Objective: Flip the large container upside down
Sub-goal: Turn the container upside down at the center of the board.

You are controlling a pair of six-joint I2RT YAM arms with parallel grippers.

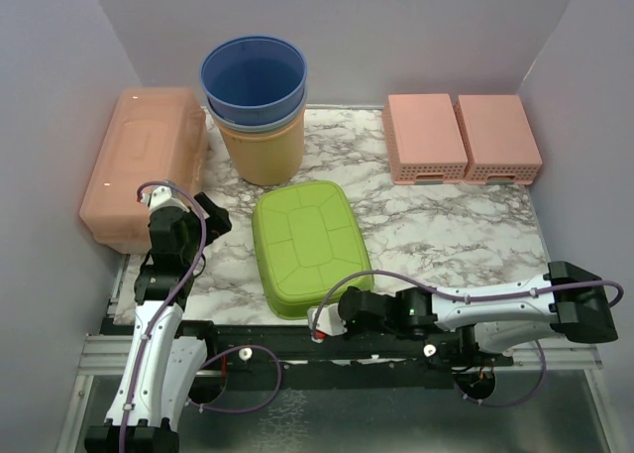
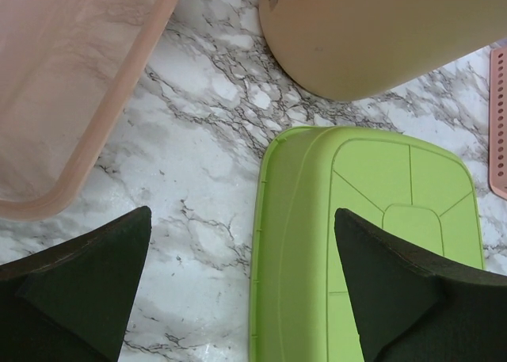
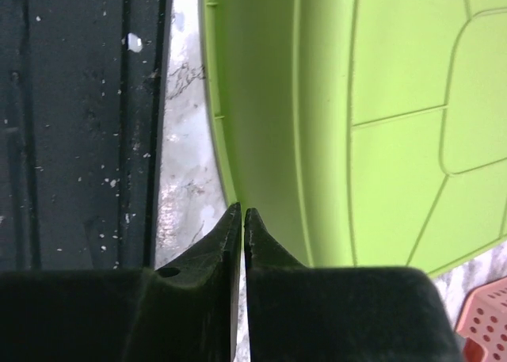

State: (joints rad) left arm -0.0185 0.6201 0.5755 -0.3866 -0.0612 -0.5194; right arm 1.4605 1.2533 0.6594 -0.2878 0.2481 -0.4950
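Right gripper [image 3: 242, 215]: at the near rim of the green container [image 1: 309, 243], fingers pressed together, nothing seen between them.
Left gripper [image 2: 242, 213]: off the container's left side, jaws wide apart, holding nothing.
Green container: centre of the marble top [image 1: 446, 225], lying rim down with its ribbed base facing up. The flip is still to be done; what seems left is for the arms to grasp and turn it.
Beyond the container: blue bucket [image 1: 256, 76] nested in a tan bucket [image 1: 265, 151].
Far left of it: pink lidded box [image 1: 144, 161].
Far right of it: pink perforated baskets [image 1: 426, 136], side by side.
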